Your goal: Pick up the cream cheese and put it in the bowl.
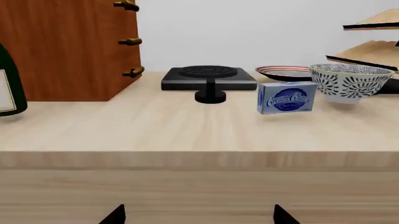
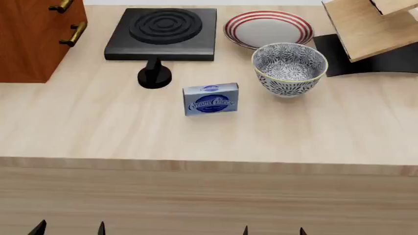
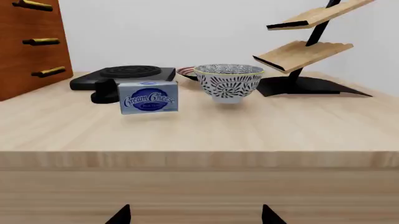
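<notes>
Both grippers, the left gripper [image 2: 70,228] and right gripper [image 2: 273,230], hang spread and empty below the counter edge, since no reach has begun, while the cream cheese [image 2: 210,99] stands upright just left of the bowl [image 2: 289,68].

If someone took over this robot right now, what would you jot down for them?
Left hand and right hand: both open, empty, low in front of the table edge.
Cream cheese: standing on the table, untouched, just left of the bowl and apart from it.
Bowl: upright and empty, in front of the plate.
Done: nothing yet.
Left: reach in, grasp the box, lift it, drop it in the bowl. The right hand looks nearer.
</notes>
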Controlling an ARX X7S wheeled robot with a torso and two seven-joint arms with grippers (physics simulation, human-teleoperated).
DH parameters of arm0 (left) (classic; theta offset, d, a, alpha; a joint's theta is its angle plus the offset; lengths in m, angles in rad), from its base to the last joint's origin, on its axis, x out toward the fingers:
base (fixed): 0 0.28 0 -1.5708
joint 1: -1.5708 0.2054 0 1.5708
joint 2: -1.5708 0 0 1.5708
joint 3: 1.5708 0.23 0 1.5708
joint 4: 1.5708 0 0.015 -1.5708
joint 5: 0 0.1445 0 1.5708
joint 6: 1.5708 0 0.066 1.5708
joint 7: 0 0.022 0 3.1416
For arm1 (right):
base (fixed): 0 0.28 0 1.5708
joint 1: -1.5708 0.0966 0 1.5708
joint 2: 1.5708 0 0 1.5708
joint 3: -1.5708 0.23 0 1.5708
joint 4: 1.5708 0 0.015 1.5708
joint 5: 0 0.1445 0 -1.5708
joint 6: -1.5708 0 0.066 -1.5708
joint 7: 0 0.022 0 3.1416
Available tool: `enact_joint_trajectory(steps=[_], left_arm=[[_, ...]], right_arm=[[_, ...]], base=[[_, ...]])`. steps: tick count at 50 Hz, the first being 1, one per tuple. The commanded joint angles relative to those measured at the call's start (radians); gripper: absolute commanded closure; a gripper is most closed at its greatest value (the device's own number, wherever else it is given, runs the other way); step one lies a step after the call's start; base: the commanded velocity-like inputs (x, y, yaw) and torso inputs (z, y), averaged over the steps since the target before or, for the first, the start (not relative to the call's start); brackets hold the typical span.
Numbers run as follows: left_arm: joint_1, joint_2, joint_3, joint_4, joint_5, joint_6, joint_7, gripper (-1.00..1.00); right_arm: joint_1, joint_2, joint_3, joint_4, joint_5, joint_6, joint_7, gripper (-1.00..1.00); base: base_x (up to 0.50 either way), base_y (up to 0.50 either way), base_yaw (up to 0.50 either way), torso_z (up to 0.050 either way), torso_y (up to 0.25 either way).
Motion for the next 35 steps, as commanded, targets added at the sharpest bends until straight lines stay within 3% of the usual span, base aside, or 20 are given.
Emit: enact_joint_trajectory(steps=[1,6,24,35], left_arm=[[0.0,-0.01,0.011,0.0,-0.01,0.0,-0.011,-1.0],[0.005,-0.023,0.045,0.043,-0.035,-0.046,-0.065,-1.0],[0.016,-0.061,0.088,-0.073,-0.065,0.139,-0.1,-1.0],[0.015,-0.072,0.108,-0.137,-0.067,0.222,-0.117,-1.0]], right_arm=[[0.0,0.009,-0.013,0.0,0.0,0.0,0.013,-1.0],[0.002,0.028,-0.033,-0.016,0.023,0.002,0.032,-1.0],[-0.001,0.065,-0.087,-0.027,0.055,-0.001,0.064,-1.0],[-0.003,0.083,-0.108,-0.047,0.053,0.012,0.085,-1.0]], base=[[0.0,0.0,0.0,0.0,0.0],[0.0,0.0,0.0,0.0,0.0],[0.0,0.0,0.0,0.0,0.0],[0.0,0.0,0.0,0.047,0.0]])
